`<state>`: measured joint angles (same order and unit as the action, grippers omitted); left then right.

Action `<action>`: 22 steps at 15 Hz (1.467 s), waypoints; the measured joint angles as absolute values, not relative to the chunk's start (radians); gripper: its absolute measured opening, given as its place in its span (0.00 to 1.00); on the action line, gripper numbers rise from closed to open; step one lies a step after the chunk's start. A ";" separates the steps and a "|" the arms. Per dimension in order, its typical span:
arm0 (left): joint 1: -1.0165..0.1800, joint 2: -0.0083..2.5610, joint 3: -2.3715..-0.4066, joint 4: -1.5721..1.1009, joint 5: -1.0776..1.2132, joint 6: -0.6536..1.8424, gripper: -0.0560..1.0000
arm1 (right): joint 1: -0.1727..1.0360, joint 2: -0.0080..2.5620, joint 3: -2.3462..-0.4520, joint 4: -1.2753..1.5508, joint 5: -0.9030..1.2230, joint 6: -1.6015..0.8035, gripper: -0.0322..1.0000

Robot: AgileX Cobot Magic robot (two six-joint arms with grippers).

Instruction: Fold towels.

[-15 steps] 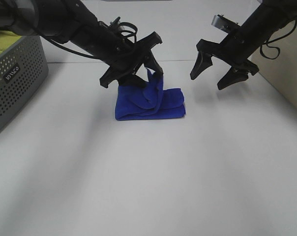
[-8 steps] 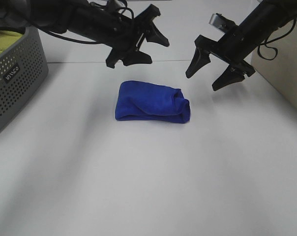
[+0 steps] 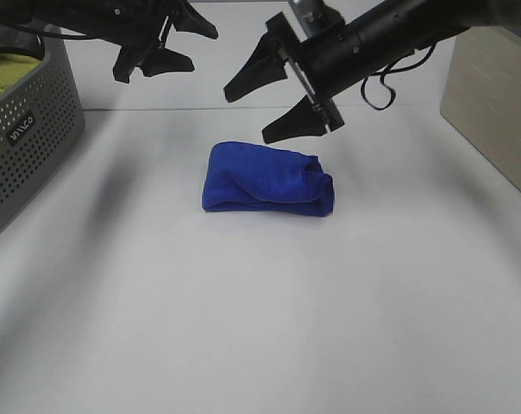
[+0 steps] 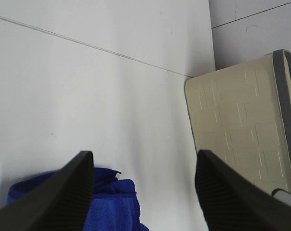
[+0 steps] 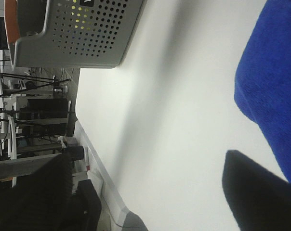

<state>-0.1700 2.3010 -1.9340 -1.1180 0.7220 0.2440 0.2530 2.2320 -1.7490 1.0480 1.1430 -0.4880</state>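
Note:
The royal-blue towel (image 3: 267, 178) lies folded in a small bundle on the white table (image 3: 260, 328). It also shows in the left wrist view (image 4: 112, 202) and the right wrist view (image 5: 275, 96). My left gripper (image 3: 164, 47) is open and empty, raised above the table's far left, away from the towel. My right gripper (image 3: 273, 108) is open and empty, reaching across from the right and hovering high above the table beyond the towel's far edge. Neither gripper touches the towel.
A grey perforated basket (image 3: 23, 147) with a yellow-green cloth (image 3: 6, 73) stands at the left edge; it also shows in the right wrist view (image 5: 83, 33). A beige box (image 3: 493, 103) stands at the right, also in the left wrist view (image 4: 237, 130).
The left gripper has let go of the towel and pulled back up and to the left. The towel settled into a folded bundle. The right gripper swung left and up, beyond the towel.

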 joint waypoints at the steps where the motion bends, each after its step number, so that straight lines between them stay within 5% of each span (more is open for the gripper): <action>1: -0.170 2.301 -1.935 -1.116 0.726 0.244 0.61 | 0.265 2.236 -1.712 1.060 1.093 -0.520 0.81; 12: -0.170 2.301 -1.935 -1.113 0.784 0.245 0.61 | 0.167 2.404 -1.687 1.131 0.949 -0.593 0.79; 22: -0.172 2.161 -1.935 -0.813 1.028 0.304 0.61 | 0.169 2.181 -1.739 0.837 1.140 -0.410 0.79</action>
